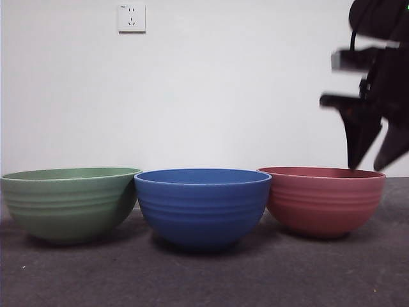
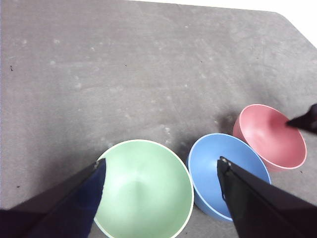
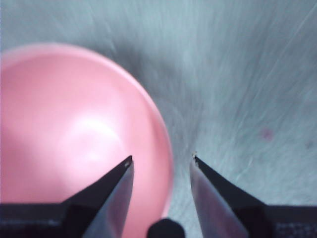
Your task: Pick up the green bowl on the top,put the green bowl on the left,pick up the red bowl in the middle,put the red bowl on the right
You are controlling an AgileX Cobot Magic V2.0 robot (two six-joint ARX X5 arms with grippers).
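Observation:
The green bowl stands upright at the left of a row of bowls, and the red bowl stands upright at the right. My right gripper is open just above the red bowl's right rim. In the right wrist view the red bowl has its rim between the jaws of my right gripper, which holds nothing. My left gripper is open and empty, high above the green bowl. The red bowl also shows there.
A blue ribbed bowl stands between the two, close to both, and also shows in the left wrist view. The dark grey table runs to a white wall with a socket.

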